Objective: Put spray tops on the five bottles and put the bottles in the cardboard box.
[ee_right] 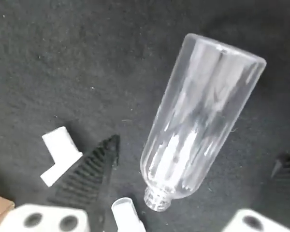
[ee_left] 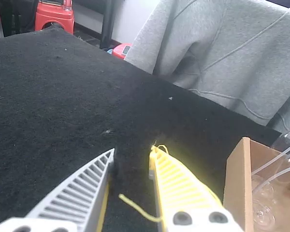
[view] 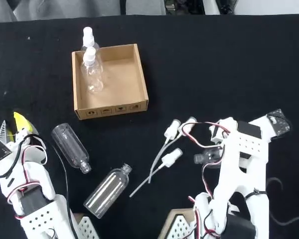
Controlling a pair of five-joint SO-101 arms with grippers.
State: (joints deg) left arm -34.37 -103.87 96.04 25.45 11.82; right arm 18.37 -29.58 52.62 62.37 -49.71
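Observation:
The cardboard box (view: pixel 139 74) holds a clear bottle (view: pixel 93 74) with a white spray top. A second capped bottle (view: pixel 88 39) is at the box's far left corner; I cannot tell if it is inside. Two uncapped bottles (view: pixel 71 147) (view: pixel 106 190) lie on the black table. Three loose spray tops (view: pixel 172 130) (view: pixel 188 123) (view: pixel 171 157) lie near the middle. My right gripper (ee_right: pixel 197 152) is open, with a third uncapped bottle (ee_right: pixel 203 116) (view: pixel 208 157) lying between its fingers. My left gripper (ee_left: pixel 133 154) (view: pixel 11 128) is mostly closed and empty, at the near left.
The box's near wall (ee_left: pixel 237 179) stands to the right of the left gripper, with bottle tubes (ee_left: pixel 275 162) showing above it. Two spray tops (ee_right: pixel 60 154) (ee_right: pixel 123 210) lie close to the right gripper's finger (ee_right: pixel 94 166). A grey garment (ee_left: pixel 222 53) lies beyond the table's far edge.

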